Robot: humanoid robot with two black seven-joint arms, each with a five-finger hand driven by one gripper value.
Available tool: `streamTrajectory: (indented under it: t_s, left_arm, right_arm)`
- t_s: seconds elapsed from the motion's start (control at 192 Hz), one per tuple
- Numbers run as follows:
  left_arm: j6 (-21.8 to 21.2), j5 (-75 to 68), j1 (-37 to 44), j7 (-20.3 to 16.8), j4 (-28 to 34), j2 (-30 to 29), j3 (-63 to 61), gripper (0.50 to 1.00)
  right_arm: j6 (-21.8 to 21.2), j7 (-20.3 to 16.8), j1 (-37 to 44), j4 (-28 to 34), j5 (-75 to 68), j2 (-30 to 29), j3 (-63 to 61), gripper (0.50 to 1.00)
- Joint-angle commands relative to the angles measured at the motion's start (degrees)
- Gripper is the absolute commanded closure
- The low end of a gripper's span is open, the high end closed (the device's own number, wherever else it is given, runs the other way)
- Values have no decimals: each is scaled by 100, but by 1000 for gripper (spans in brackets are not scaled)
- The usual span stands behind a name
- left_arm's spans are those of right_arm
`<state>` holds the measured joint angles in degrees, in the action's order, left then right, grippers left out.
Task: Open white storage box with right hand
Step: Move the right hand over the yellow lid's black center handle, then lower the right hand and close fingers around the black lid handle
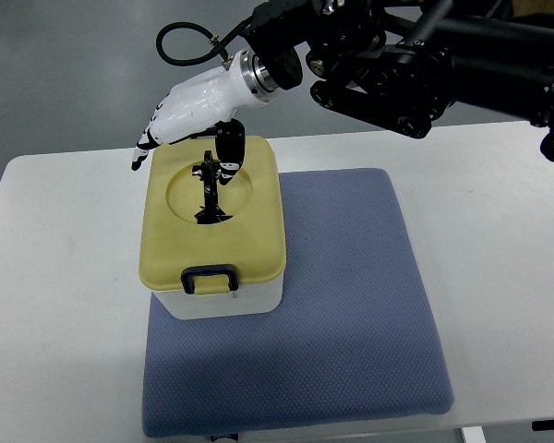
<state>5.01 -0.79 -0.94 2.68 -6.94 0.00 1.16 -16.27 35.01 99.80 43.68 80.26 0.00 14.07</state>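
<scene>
One white table (499,212) | blue mat (351,314) | right robot hand (180,115) fingers spread over storage box (212,231)

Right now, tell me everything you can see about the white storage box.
The white storage box stands upright on the left part of a blue-grey mat. Its body looks like white plastic, capped by a pale yellow lid with rounded corners, still seated. The lid has a round recess holding a black handle, and a dark blue latch at its near edge. The right hand hangs over the far edge, thumb reaching down to the handle.
</scene>
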Motion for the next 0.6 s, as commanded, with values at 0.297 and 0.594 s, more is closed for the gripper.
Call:
streamTrajectory:
  t_s: [0.297,0.594]
  left_arm:
    - [0,0,-2,-4,0,0,-2,500]
    - [0,0,-2,4,0,0,-2,500]
  right_arm:
    - [1,-1,48,9,341,0,272,591]
    - [27,-1,118,334,438,0,272,624]
